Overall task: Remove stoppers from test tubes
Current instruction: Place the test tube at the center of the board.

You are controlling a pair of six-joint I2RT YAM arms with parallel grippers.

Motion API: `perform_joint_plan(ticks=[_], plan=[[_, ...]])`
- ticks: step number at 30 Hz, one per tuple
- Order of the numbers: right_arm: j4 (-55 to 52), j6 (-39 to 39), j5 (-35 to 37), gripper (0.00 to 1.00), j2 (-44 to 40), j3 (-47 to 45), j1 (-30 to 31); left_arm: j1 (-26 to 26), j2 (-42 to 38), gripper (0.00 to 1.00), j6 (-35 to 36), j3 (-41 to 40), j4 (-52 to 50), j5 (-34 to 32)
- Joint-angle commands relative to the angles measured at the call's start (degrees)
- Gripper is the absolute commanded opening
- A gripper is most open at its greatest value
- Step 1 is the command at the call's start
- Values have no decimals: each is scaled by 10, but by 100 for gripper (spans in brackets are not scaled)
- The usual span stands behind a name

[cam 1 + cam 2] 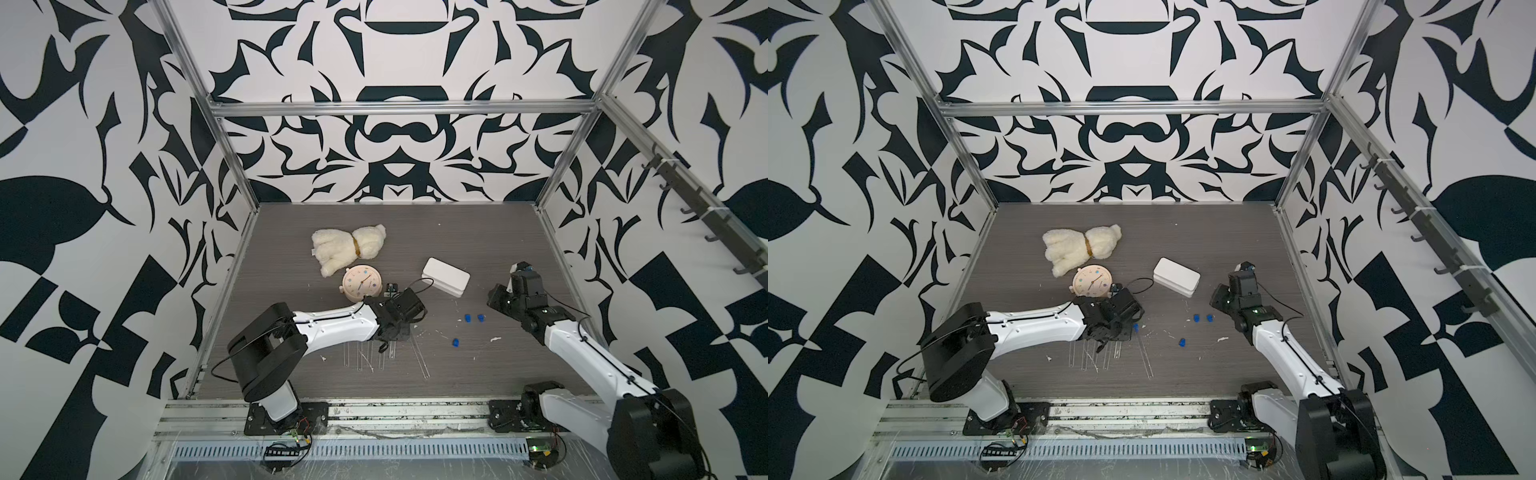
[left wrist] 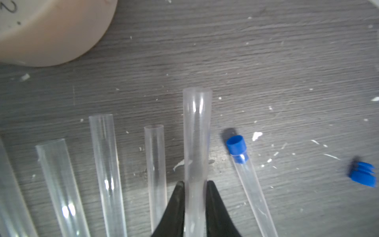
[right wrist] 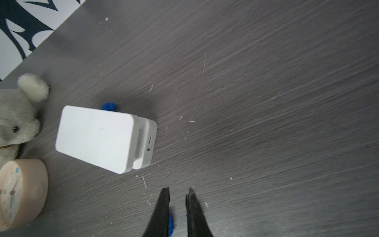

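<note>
My left gripper [image 2: 195,182] is shut on a clear open test tube [image 2: 196,123] that has no stopper; in a top view this gripper [image 1: 384,344] points down at the near row of tubes. Several more open tubes [image 2: 104,164] lie beside it. One tube [image 2: 253,197] still carries a blue stopper [image 2: 236,145]. Three loose stoppers [image 1: 467,318] lie on the table to the right, and another [image 3: 109,106] peeks from behind the white box. My right gripper [image 3: 179,189] hovers empty, shut to a narrow slit, with blue showing on the table beneath its fingers.
A peach clock [image 1: 360,284] stands just beyond the left wrist, with a cream plush bear [image 1: 347,247] behind it. A white box [image 1: 445,276] lies between the two arms. White flecks [image 1: 494,339] litter the grey table [image 1: 457,232].
</note>
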Motion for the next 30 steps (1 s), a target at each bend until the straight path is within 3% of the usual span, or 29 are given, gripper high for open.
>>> perform_joint_plan(ticks=[1, 19, 30], plan=[[33, -1, 25, 0, 15, 1, -7, 5, 15, 21, -2, 22, -27, 5], [84, 40, 77, 0, 64, -33, -13, 13, 44, 26, 3, 18, -18, 33], [101, 49, 84, 0, 99, -37, -16, 13, 6, 33, 11, 24, -34, 14]])
